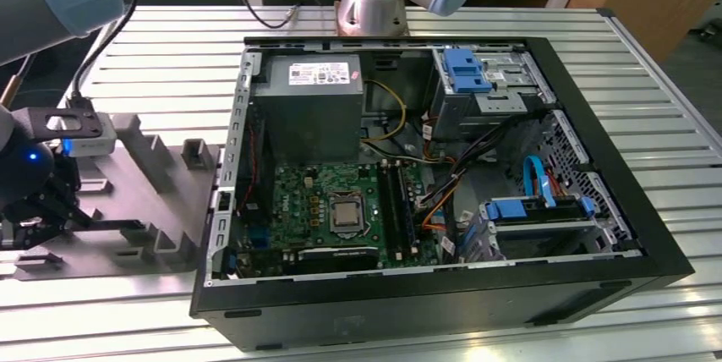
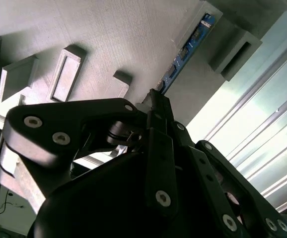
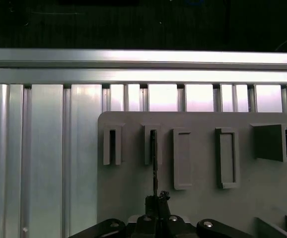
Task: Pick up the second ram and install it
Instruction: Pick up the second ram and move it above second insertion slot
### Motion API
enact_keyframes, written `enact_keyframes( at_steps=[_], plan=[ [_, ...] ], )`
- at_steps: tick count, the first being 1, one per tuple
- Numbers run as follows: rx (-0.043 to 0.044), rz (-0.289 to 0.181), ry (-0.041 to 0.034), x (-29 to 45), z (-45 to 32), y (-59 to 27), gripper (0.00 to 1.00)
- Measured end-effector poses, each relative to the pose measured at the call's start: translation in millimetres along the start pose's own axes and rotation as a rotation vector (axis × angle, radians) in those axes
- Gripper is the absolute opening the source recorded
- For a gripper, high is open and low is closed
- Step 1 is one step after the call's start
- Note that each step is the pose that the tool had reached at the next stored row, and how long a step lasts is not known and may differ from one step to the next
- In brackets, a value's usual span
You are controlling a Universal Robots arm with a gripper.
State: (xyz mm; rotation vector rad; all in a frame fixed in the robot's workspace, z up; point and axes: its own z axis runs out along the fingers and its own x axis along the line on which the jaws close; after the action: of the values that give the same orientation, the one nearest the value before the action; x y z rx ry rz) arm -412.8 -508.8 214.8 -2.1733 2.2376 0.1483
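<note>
The claw (image 2: 154, 101) is pressed together on the near end of the ram (image 2: 184, 53), pinching the thin stick between its fingertips. The first wrist view shows the same grip at the claw (image 3: 156, 199), with the ram (image 3: 154, 163) seen edge-on as a narrow dark strip. The ram's far end sits in a raised pocket (image 3: 152, 144) of the grey plate (image 3: 126, 188), the second in a row of four rectangular pockets. In the second wrist view that end, with a blue patch on it, reaches into a pocket near the plate's edge. The stick runs low along the plate; whether it touches the surface cannot be told.

In the exterior view the claw (image 1: 57, 220) hangs over the plate (image 1: 135, 256) at the exterior view's left, beside the open case (image 1: 451, 298). Plate and case both rest on the slatted metal table (image 1: 169, 57).

The case lies on its side, open face up. Inside it are:
- the green board (image 1: 321, 201), with a square socket (image 1: 344, 210) and long black slots (image 1: 395, 201) just to the exterior view's right of the socket
- a grey power supply (image 1: 310, 100) beyond the board
- a drive cage (image 1: 496, 91) with a blue clip (image 1: 465, 70) in the far corner
- a second bay (image 1: 542, 214) with blue parts toward the exterior view's right
- cables (image 1: 445, 189) running between them

The arm's base (image 1: 373, 7) stands on the table behind the case
</note>
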Motion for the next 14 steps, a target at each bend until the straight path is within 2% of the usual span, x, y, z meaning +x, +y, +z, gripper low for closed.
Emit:
enact_keyframes(
  at_steps=[7,14],
  plan=[
    [-0.0001,0.0,-0.0075,-1.1,-13.6,0.8,0.11],
    [-0.0012,0.0,-0.0078,-1.2,-14.9,0.6,0.11]
  ],
)
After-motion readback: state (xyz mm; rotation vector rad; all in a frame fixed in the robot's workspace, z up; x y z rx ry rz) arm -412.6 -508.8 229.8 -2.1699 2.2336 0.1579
